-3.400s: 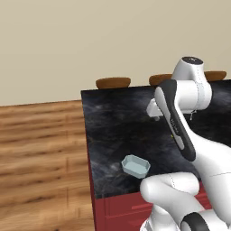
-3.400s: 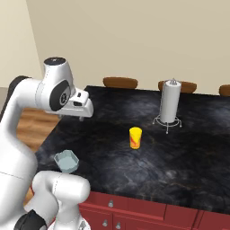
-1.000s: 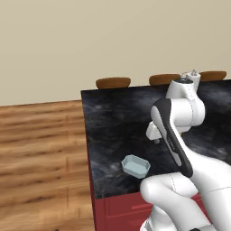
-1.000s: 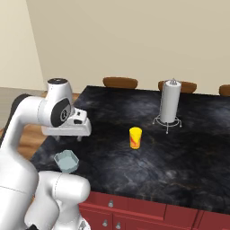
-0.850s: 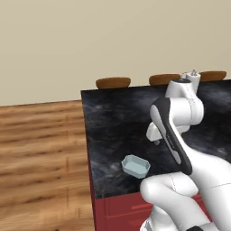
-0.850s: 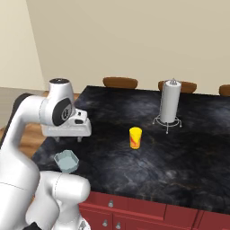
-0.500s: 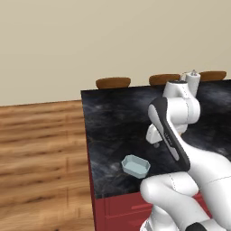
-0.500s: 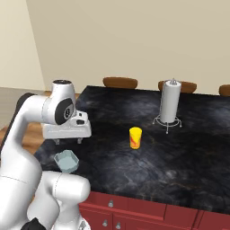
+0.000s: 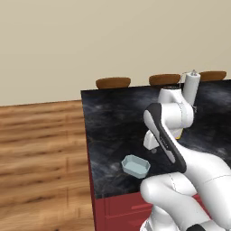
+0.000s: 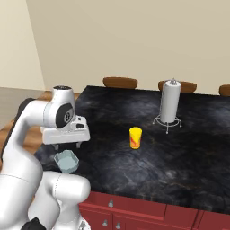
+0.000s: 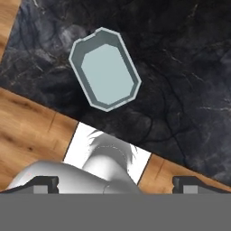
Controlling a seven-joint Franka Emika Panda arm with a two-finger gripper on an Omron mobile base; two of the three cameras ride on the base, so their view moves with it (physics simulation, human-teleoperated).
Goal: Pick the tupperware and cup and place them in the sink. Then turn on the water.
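Right now we have the tool [image 10: 66, 144] poised above the near corner of the dark marble desk [image 10: 179, 152], its two tips spread wide apart with nothing between them. Under it, the tupperware [image 11: 104, 69] sits flat on the desk close to the edge, empty and upright; in the hand view it lies off to the upper left and turned at an angle to the tips. To do this well, we judge we should centre over it, roll the wrist so the tips span its narrow sides, then descend straight and close on the thin rim. Meanwhile the cup [image 10: 135, 137] stands well apart, near the paper towel holder [image 10: 169, 108], waiting its turn, so it poses no collision risk
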